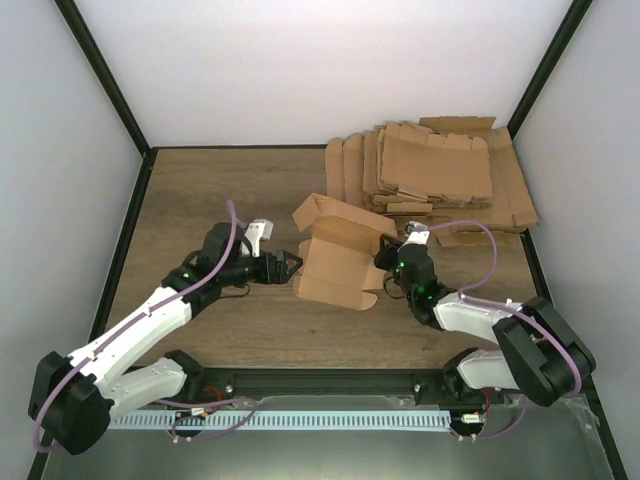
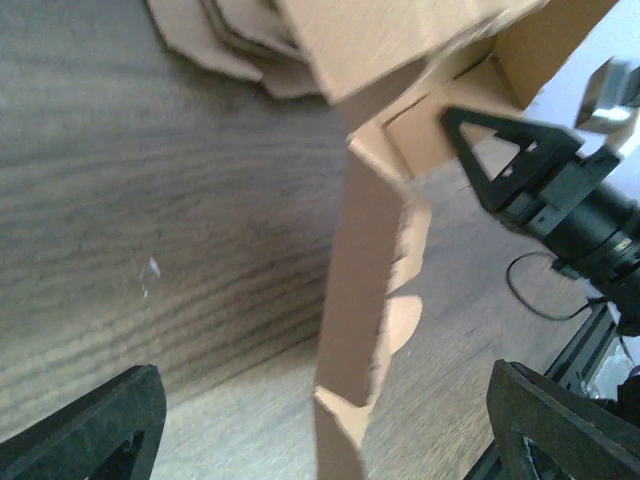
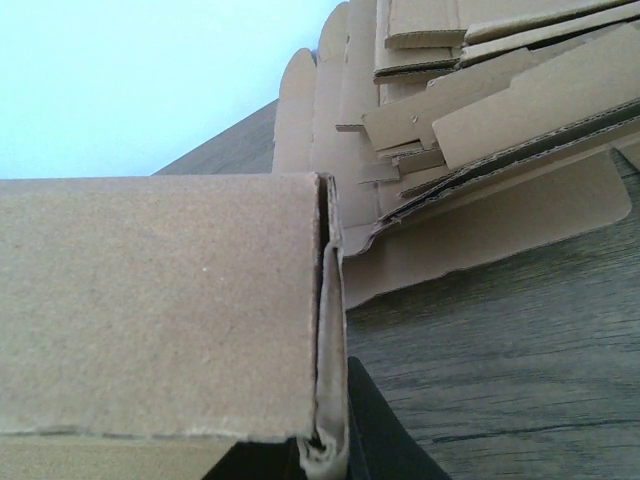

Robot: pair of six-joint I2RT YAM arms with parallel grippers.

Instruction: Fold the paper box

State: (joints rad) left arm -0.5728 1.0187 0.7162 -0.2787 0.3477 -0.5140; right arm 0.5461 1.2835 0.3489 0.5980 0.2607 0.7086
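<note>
The paper box [image 1: 338, 258] is a partly folded brown cardboard piece standing at the table's middle, with open flaps at its top left. My right gripper [image 1: 386, 262] is shut on the box's right wall. In the right wrist view the doubled wall edge [image 3: 330, 400] is pinched at the gripper [image 3: 330, 455], with a black finger [image 3: 378, 435] on each side of it. My left gripper [image 1: 289, 266] is wide open at the box's left side. In the left wrist view the box's edge [image 2: 362, 280] stands between its spread fingers [image 2: 100, 430], not touching them.
A pile of flat cardboard blanks [image 1: 440, 178] lies at the back right, just behind the box; it also shows in the right wrist view [image 3: 480, 120] and the left wrist view [image 2: 230, 40]. Black frame rails edge the wooden table [image 1: 200, 200].
</note>
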